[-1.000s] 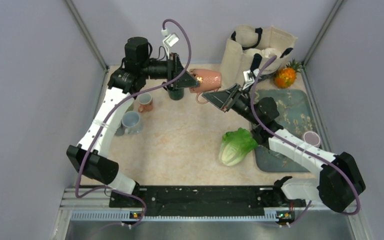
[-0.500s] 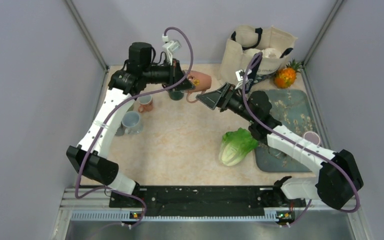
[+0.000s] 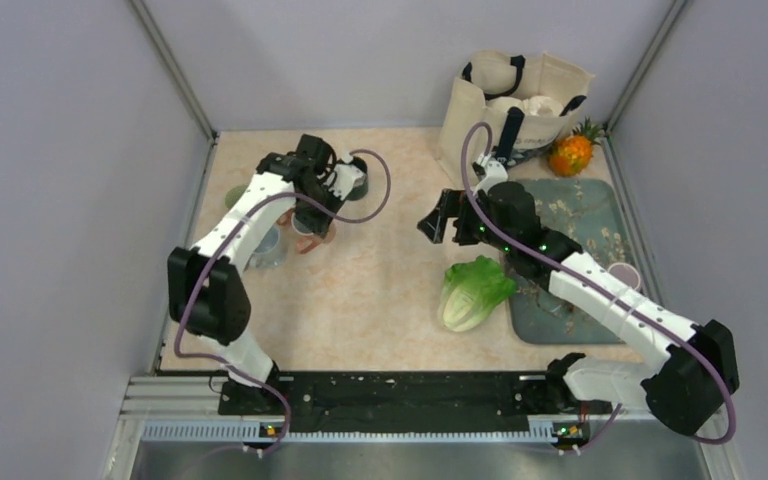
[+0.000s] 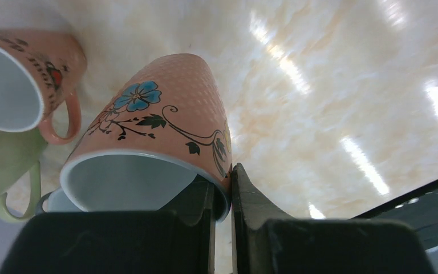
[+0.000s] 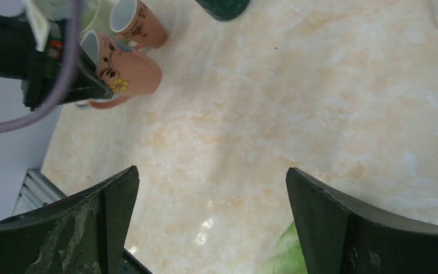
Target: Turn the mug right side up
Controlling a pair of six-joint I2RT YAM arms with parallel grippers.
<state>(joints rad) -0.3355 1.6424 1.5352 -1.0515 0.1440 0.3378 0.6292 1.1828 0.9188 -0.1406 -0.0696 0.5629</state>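
Observation:
The mug [image 4: 165, 114] is salmon pink with a blue flower and dark vines. My left gripper [image 4: 222, 178] is shut on its rim, one finger inside the white interior and one outside. The mug hangs tilted, mouth toward the wrist camera and base toward the table. From above, the mug [image 3: 317, 239] sits just under the left gripper [image 3: 311, 222], left of the table's middle. The right wrist view shows the mug [image 5: 131, 71] with its handle underneath. My right gripper [image 5: 209, 171] stands wide open over bare table, well right of the mug, also seen from above [image 3: 438, 222].
A small pink mug [image 4: 17, 74], a pale green mug [image 4: 0, 177] and a blue-grey mug [image 3: 263, 247] crowd beside the held mug. A dark green cup [image 3: 356, 184] stands behind. A lettuce [image 3: 473, 290], a patterned tray [image 3: 570, 225] with a purple cup [image 3: 623, 277], a tote bag [image 3: 515, 100] and a pineapple [image 3: 572, 152] fill the right side.
The left arm carried the mug from the back middle down and left to the group of mugs. The right gripper opened, let go and drew back to the right.

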